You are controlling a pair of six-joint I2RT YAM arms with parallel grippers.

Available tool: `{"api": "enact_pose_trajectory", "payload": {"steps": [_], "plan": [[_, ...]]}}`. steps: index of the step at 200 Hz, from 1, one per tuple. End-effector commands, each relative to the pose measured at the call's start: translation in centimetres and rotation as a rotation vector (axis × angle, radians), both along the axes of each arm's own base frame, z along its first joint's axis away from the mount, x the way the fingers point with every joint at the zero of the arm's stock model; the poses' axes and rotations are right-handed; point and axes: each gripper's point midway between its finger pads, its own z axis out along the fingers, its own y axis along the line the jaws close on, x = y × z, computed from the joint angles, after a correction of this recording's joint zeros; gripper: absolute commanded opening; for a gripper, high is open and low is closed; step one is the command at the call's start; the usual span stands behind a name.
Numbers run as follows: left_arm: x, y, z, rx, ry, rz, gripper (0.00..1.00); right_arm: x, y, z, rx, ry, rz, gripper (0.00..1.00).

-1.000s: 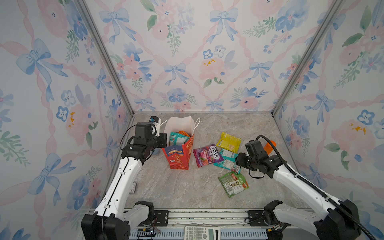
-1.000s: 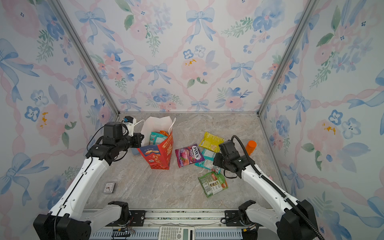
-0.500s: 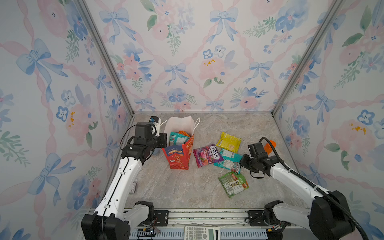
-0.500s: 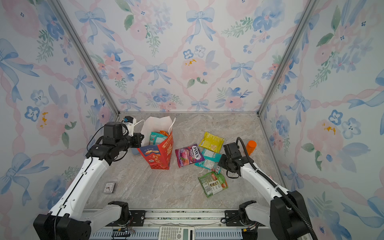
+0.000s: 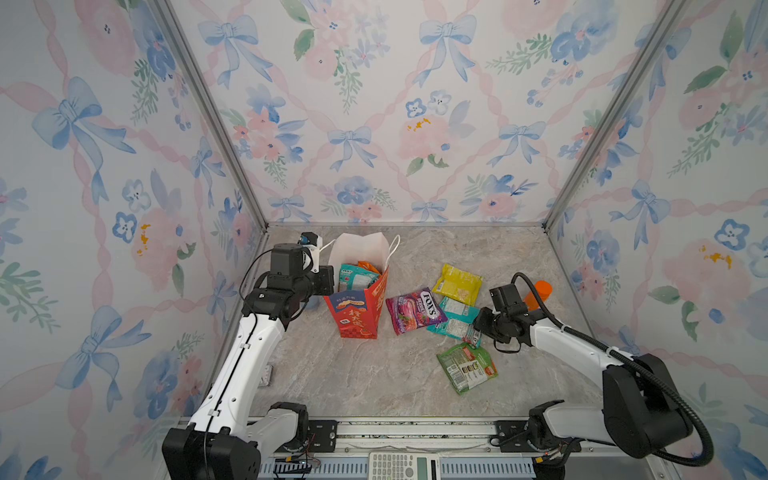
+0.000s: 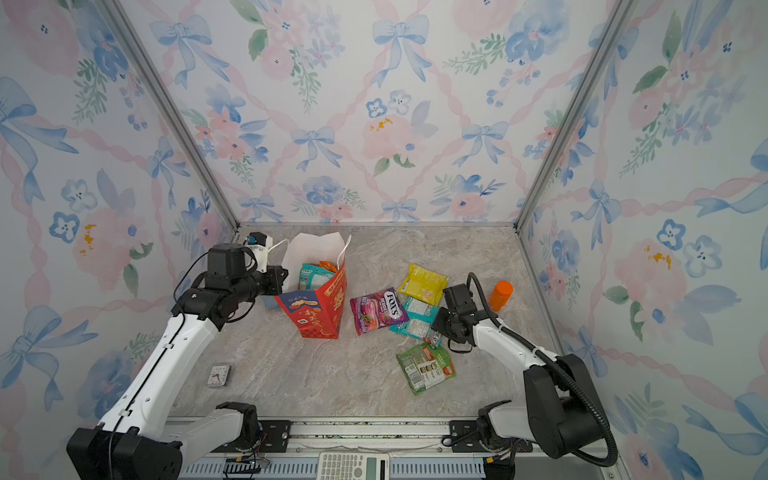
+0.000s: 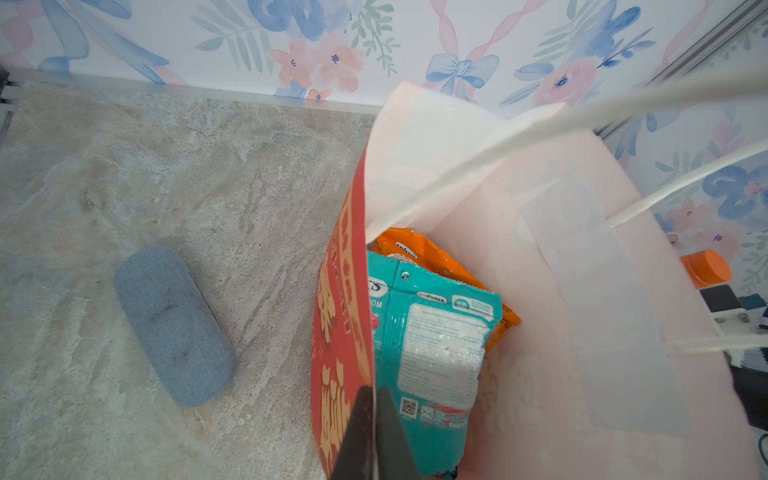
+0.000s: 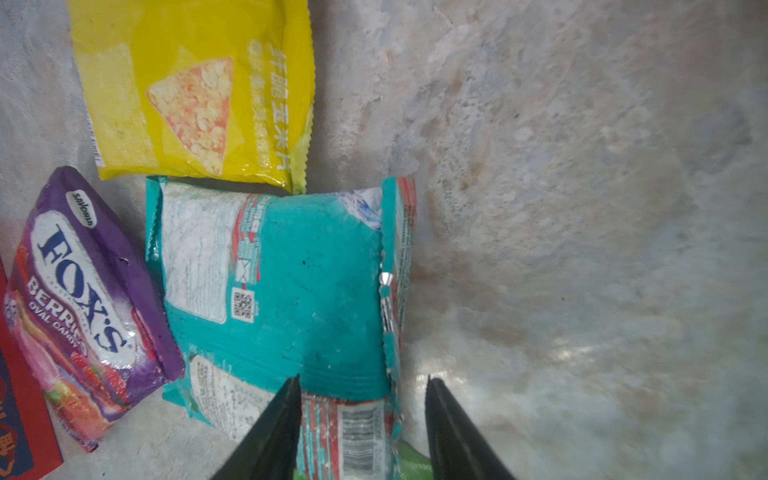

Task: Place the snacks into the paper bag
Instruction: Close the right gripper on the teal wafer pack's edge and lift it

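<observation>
**Paper bag** upright on the desk, left of centre in both top views, mouth open; a teal packet and an orange packet stand inside it. **Left tool** pinched tight on the bag's red wall at the rim. **Remaining snacks** lie flat on the desk to the right of the bag: purple packet just beside it, yellow packet farther back, teal packet in the middle, green packet nearest the front. **Right tool** low over the teal packet, jaws partly apart and straddling its serrated edge, one finger over plastic, the other over bare desk. Orange-capped bottle behind the right arm; blue case on the desk beside the bag
</observation>
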Motion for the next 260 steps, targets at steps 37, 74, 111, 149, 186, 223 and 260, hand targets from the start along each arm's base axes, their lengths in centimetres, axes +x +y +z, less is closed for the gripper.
{"api": "enact_pose_trajectory", "payload": {"steps": [37,74,111,149,186,223,260], "plan": [[0.4,0.1,1.5,0.008,-0.051,-0.003,0.0,-0.1,0.1,-1.3,0.041,0.012,-0.039,0.48],[0.4,0.2,1.5,0.01,-0.051,-0.002,0.0,0.2,0.4,-1.6,0.055,0.012,-0.041,0.38],[0.4,0.2,1.5,0.012,-0.05,-0.001,0.0,0.8,0.6,-0.7,0.065,-0.021,-0.038,0.15],[0.4,0.2,1.4,0.012,-0.047,-0.002,0.0,1.6,0.6,2.0,0.039,-0.084,-0.016,0.0],[0.5,0.2,1.4,0.012,-0.047,-0.001,0.0,2.2,1.1,5.7,-0.016,-0.156,0.033,0.0],[0.4,0.1,1.4,0.011,-0.046,-0.003,0.0,2.7,2.2,9.4,-0.076,-0.23,0.096,0.0],[0.4,0.2,1.4,0.011,-0.048,-0.003,0.0,2.8,3.7,12.6,-0.137,-0.28,0.18,0.0]]}}
